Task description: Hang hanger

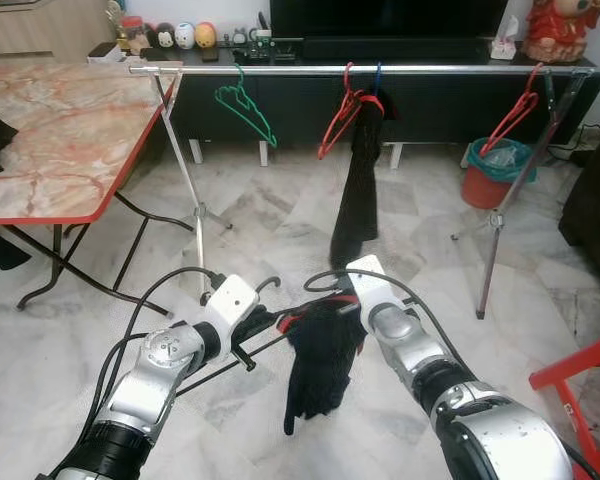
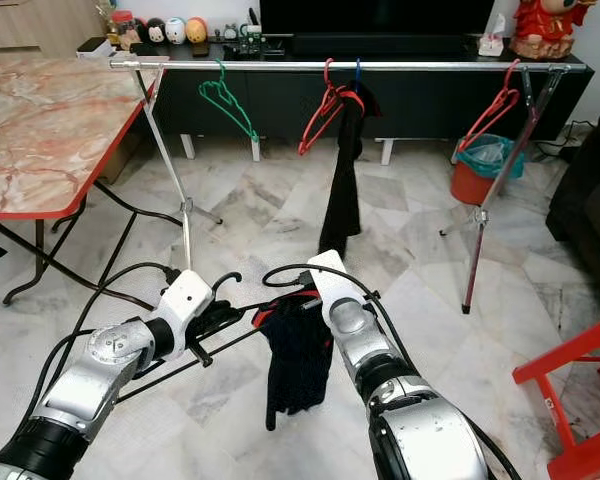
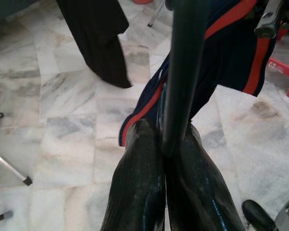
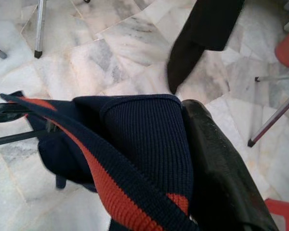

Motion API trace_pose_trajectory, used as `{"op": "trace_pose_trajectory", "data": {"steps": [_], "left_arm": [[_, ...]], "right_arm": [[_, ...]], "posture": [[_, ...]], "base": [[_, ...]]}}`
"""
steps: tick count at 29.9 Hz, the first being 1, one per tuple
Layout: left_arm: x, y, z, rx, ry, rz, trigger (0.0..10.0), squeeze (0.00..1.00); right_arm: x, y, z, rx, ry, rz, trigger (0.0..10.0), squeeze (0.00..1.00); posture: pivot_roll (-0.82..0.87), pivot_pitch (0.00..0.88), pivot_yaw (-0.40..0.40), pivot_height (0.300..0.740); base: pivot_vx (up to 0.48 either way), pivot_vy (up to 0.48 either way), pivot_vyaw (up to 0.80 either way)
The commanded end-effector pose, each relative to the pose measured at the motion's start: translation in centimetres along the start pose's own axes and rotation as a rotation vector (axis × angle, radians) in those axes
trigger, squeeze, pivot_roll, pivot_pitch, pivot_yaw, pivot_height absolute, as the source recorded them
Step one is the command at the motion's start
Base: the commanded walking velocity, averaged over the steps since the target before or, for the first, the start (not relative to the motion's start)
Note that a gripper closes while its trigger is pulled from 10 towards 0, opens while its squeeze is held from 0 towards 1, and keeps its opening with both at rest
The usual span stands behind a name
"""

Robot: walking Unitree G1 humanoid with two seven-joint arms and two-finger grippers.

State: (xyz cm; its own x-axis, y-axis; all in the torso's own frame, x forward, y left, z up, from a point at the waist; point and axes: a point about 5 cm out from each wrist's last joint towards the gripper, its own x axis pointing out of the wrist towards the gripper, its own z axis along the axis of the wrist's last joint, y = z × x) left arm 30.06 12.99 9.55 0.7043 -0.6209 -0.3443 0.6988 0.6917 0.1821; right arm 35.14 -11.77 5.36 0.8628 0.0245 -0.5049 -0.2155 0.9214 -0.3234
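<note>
Marble table (image 1: 50, 120) left; red bin (image 1: 483, 185), perhaps bagged, right.

My two head eyes look forward and down from above my arms, both taking in the rail (image 1: 370, 70) across the room and the marble floor (image 1: 280, 210). Each wrist camera sits close behind its tool, facing down at that same floor and the dark garment (image 4: 135, 139)

The floor (image 1: 280, 215) was pale veined marble tile; a marble-patterned worktop (image 1: 50, 125) with a red edge stood at the left on thin black legs; a long black TV cabinet (image 1: 430, 100) ran along the far wall, figurines (image 1: 185, 35) on top; a red bin (image 1: 492, 172) stood nearby; a red stool (image 1: 580, 385) sat at the right.
</note>
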Motion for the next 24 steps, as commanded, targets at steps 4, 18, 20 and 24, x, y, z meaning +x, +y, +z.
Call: {"op": "trace_pose_trajectory", "data": {"steps": [4, 18, 20, 24], "left_arm": [[-0.4, -1.0, 1.1, -0.059, -0.075, -0.122, 10.0, 0.0], [-1.0, -3.2, 1.3, -0.114, -0.087, -0.313, 10.0, 0.0], [-0.6, -2.8, 1.2, -0.09, -0.083, -0.26, 10.0, 0.0], [0.5, -0.9, 0.7, -0.076, -0.031, -0.061, 10.0, 0.0]], "right_arm": [[0.0, 1.1, 1.0, 0.059, -0.015, 0.047, 10.0, 0.0], [-0.2, 2.7, 1.1, 0.144, -0.005, 0.051, 10.0, 0.0], [-0.2, 2.9, 1.3, 0.174, -0.008, 0.065, 10.0, 0.0], [-0.3, 3.4, 1.7, 0.181, -0.018, 0.085, 10.0, 0.0]], "posture": [[0.09, 0.0, 0.005, 0.74], [0.1, 0.0, 0.005, 0.74], [0.1, 0.0, 0.005, 0.74], [0.09, 0.0, 0.005, 0.74]], "base": [[0.0, 0.0, 0.0], [0.0, 0.0, 0.0], [0.0, 0.0, 0.0], [0.0, 0.0, 0.0]]}}
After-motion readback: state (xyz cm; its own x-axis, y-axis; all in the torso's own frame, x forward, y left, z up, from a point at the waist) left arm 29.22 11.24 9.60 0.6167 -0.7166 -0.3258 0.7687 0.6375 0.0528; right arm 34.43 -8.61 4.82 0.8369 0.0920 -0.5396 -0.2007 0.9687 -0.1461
